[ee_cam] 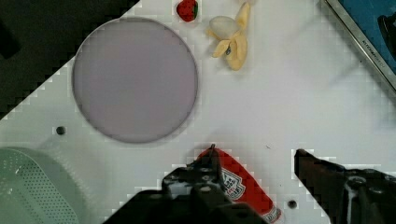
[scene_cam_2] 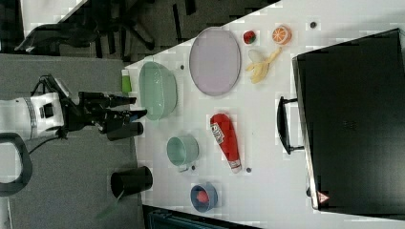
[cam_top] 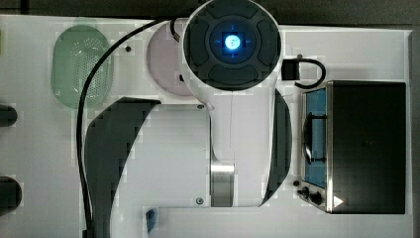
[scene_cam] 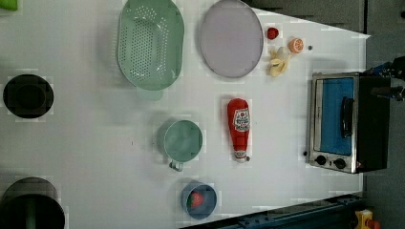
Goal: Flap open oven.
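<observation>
- Here, my left view gives the oven (scene_cam: pixel 341 124) door-up and closed at the worktop (scene_cam: pixel 95 157) edge; the top view's arm hides the middle.
- My wrist view shows the gripper (ee_cam: pixel 254 161) fingers spread above the ketchup bottle (ee_cam: pixel 240 184).
- The blue bowl (scene_cam: pixel 199 199) holds a strawberry; the colander (scene_cam: pixel 150 43) and the mug (scene_cam: pixel 183 140) lie bare.

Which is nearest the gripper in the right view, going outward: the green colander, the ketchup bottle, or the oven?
1. Green colander, right beside the open gripper.
2. Ketchup bottle, mid-table.
3. Oven, at the right view's far right.
</observation>
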`<action>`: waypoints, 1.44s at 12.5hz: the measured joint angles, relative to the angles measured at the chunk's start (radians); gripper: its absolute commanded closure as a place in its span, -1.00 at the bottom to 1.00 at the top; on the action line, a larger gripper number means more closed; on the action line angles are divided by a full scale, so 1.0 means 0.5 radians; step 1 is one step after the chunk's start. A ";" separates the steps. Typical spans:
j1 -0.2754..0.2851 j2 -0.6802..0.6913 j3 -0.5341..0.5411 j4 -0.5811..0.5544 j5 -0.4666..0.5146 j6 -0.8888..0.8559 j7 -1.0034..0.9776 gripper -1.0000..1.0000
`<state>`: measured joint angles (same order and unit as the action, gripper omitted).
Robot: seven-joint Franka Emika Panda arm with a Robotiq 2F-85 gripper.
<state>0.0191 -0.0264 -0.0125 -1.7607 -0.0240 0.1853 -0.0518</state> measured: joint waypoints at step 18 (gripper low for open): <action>-0.040 -0.717 -0.216 -0.529 0.019 -0.397 0.140 0.65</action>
<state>-0.0010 -0.3850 -0.1204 -2.0254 -0.0146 -0.0133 0.0180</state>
